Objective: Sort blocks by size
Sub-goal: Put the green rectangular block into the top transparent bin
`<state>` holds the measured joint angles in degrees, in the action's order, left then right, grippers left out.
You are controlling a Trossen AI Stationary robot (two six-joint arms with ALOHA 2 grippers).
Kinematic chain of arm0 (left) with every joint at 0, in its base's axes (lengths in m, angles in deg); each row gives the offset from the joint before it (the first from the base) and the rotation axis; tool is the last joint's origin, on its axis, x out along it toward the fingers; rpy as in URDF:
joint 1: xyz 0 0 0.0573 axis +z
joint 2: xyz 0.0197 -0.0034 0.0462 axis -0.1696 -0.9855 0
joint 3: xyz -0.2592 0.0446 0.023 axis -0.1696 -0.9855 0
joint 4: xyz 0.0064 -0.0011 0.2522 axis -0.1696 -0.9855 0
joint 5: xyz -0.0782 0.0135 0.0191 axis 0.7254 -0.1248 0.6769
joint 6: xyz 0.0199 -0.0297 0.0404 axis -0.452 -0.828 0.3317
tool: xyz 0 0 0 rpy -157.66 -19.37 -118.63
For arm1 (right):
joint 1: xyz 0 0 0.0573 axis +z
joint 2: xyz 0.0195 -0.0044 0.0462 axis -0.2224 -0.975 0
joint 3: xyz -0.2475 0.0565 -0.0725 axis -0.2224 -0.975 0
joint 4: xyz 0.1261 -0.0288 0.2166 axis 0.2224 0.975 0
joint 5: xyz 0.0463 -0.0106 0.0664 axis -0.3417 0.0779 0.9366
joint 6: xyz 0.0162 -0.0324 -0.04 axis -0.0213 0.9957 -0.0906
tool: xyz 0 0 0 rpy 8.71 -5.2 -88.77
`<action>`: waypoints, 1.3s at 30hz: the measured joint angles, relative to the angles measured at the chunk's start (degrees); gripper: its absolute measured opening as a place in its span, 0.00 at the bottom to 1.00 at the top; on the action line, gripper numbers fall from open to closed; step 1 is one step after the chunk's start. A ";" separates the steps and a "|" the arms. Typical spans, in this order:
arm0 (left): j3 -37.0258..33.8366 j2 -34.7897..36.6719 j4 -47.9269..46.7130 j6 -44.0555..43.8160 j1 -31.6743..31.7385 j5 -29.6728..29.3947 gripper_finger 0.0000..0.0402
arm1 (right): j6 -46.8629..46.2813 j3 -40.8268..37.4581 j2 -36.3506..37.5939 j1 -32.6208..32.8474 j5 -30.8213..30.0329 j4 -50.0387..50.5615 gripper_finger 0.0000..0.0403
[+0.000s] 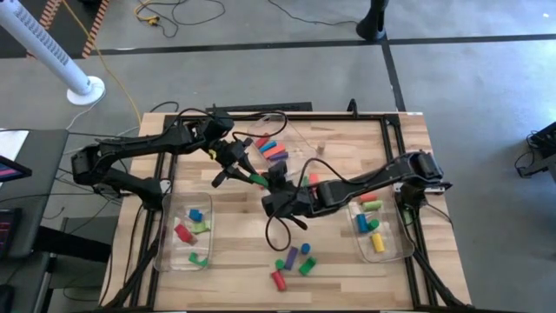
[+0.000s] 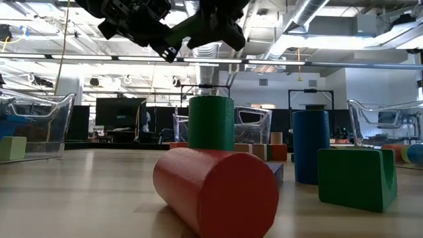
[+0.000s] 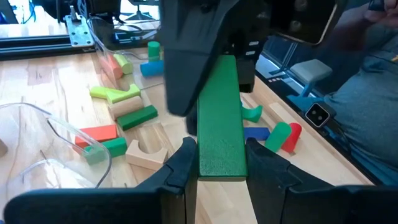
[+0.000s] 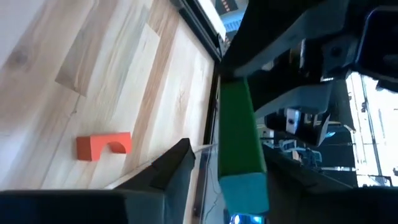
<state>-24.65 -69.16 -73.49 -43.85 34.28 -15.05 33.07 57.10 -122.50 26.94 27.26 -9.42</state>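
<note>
Both arms meet over the middle of the wooden table point(image 1: 234, 213), and the thing between them is a long green bar point(image 3: 219, 118). The left gripper point(image 3: 219, 171) is clamped on one end of it – in the left wrist view you can see its two dark fingers point(image 3: 180, 165) pressed against the bar's sides. The other end of the bar reaches into the right gripper point(image 1: 278, 178), which comes in from the opposite side. In the right wrist view the bar point(image 4: 239, 140) runs right past that arm's fingers, but I honestly can't tell if they're pinching it or standing a bit apart, so no call on that one

The rest of the blocks are spread around:
- a bunch of coloured ones point(image 1: 271, 149) at the far side of the table, just beyond the grippers
- a small cluster point(image 1: 294, 263) near the front edge, including a red cylinder point(image 2: 218, 192) lying on its side, a green cylinder point(image 2: 211, 123) standing behind it, a blue cylinder point(image 2: 310, 145) and a green cube-ish block point(image 2: 357, 178)
- an orange arch block point(image 4: 104, 145) lying alone on the bare wood

There's also a clear bin on the left point(image 1: 167, 228) with a few red, green and blue pieces in it, and a clear bin on the right point(image 1: 401, 248) holding yellow, blue, green and pink ones – both sit near the front corners, well apart from the grippers
</note>
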 joint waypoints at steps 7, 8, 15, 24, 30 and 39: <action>0.00 0.00 0.23 -0.35 0.00 1.29 0.24 | 2.61 0.00 2.61 1.87 0.71 -3.28 0.46; 0.00 0.02 0.41 -0.52 0.00 1.74 0.24 | 2.70 0.00 3.17 2.03 1.47 -2.99 0.45; 0.00 0.02 1.54 -1.07 -1.62 3.28 0.24 | 2.61 0.00 3.84 2.28 6.17 -1.60 0.43; 0.00 -0.02 3.45 -2.81 -2.32 5.46 0.25 | 2.35 0.00 3.88 2.27 7.41 -1.32 0.41; 0.00 -0.02 3.43 -2.99 -2.32 5.46 0.25 | 2.80 0.00 3.88 2.38 7.39 -1.36 0.32; 0.00 -0.04 3.41 -3.40 -2.32 5.55 0.25 | 4.51 0.04 3.88 2.67 7.33 -1.48 0.25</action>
<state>-24.65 -69.21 -70.08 -47.24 31.96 -9.50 37.59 57.14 -118.62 29.60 34.59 -10.91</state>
